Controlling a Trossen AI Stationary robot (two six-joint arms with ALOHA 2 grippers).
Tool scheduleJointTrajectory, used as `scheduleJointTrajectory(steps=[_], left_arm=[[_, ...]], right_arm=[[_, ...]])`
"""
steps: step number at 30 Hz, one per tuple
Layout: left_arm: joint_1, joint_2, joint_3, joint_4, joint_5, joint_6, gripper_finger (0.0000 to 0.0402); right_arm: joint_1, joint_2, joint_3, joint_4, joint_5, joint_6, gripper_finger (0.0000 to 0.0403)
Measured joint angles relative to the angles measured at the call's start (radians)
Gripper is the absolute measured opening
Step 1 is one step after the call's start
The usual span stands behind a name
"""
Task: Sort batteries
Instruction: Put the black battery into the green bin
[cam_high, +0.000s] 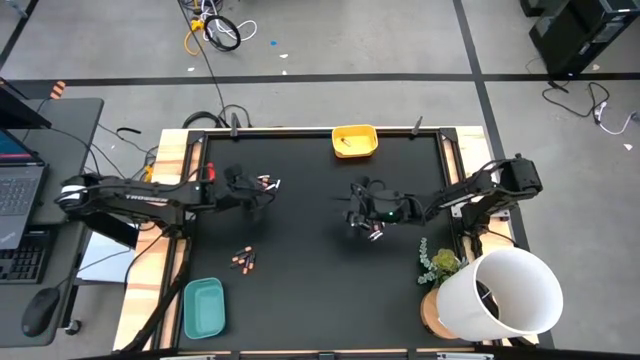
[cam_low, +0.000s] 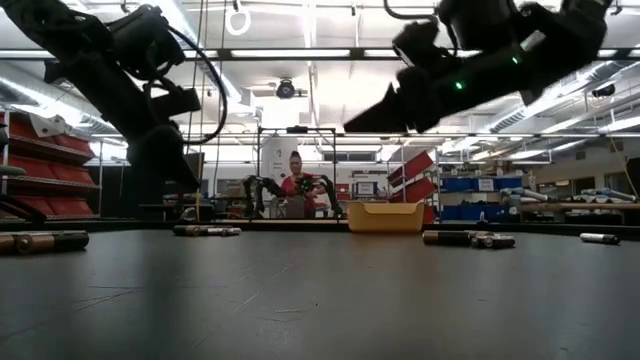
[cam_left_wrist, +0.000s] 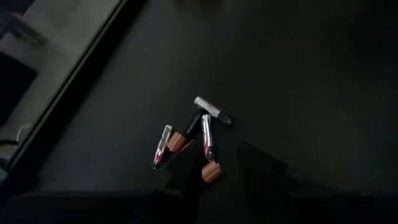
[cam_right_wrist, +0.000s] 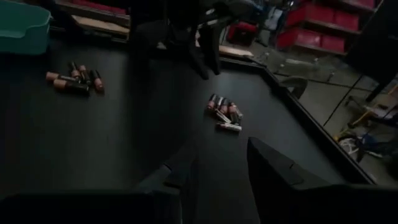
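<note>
Several batteries lie flat on the black table in loose clusters. One cluster (cam_high: 266, 183) (cam_left_wrist: 193, 134) (cam_right_wrist: 224, 116) lies just past my left gripper (cam_high: 250, 195), which hovers over it, open; its fingers show only as dark shapes in the left wrist view. A second cluster (cam_high: 243, 260) (cam_right_wrist: 73, 81) lies nearer the table's front left. A few batteries (cam_high: 375, 232) lie under my right gripper (cam_high: 355, 208) (cam_right_wrist: 217, 171). That gripper hangs open above the table's middle, pointing toward the left edge, with nothing between its fingers.
A yellow tray (cam_high: 355, 141) (cam_low: 385, 216) sits at the far edge, and a teal tray (cam_high: 203, 306) (cam_right_wrist: 22, 25) at the front left corner. A white cylinder (cam_high: 510, 292) and a small plant (cam_high: 440, 262) stand at the front right. A person (cam_low: 297, 185) is behind the table.
</note>
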Motion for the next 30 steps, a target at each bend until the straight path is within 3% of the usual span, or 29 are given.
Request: scheduleJointTrajectory(steps=[2, 6, 11, 19, 30], left_arm=[[0.010, 0.024, 0.000, -0.006, -0.002, 0.009, 0.0121], [0.011, 0.086, 0.000, 0.006, -0.001, 0.165, 0.0121], [0.037, 0.162, 0.011, 0.014, 0.000, 0.260, 0.0120], [0.144, 0.245, 0.110, -0.102, 0.106, 0.277, 0.0120], [0.217, 0.303, 0.123, -0.111, 0.154, 0.384, 0.0120]], right_arm=[[-0.007, 0.000, -0.046, 0.074, -0.009, -0.012, 0.0121], [-0.020, 0.000, -0.129, 0.252, -0.062, -0.024, 0.0121], [-0.037, 0.000, -0.183, 0.359, -0.143, -0.036, 0.0121], [-0.092, 0.000, -0.186, 0.358, -0.226, -0.057, 0.0121], [-0.130, 0.000, -0.192, 0.355, -0.307, -0.057, 0.0121]])
